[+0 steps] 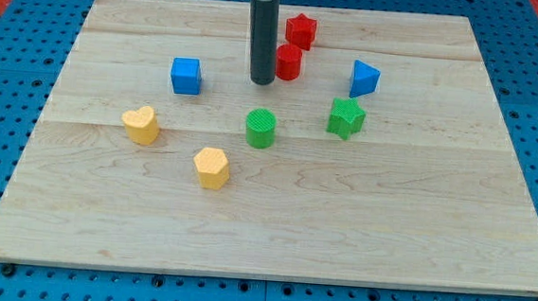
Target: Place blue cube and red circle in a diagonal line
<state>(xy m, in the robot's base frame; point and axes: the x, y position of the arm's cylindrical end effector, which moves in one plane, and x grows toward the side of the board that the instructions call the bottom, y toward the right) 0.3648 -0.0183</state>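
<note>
My tip [262, 80] touches the red circle's [288, 63] left side; the blue cube [186, 75] sits square-on, well left; no pincer shows.

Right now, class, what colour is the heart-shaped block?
Yellow: the heart-shaped block shows clearly in the camera view, its only view.

A pale wooden board [273, 227] lies on a blue pegboard bench [4, 141] and carries eight blocks. Taking the green cylinder [261, 128] as the dial's centre, the red cylinder [288, 63] sits at about one o'clock, with the red star [301, 29] just beyond it. The green star [346, 117] lies near three o'clock, and the blue wedge-like block [364, 78] at two. The blue cube [186, 75] stands at ten, the yellow heart [140, 123] at nine, and the yellow hexagon [212, 167] at seven, all apart from one another.
</note>
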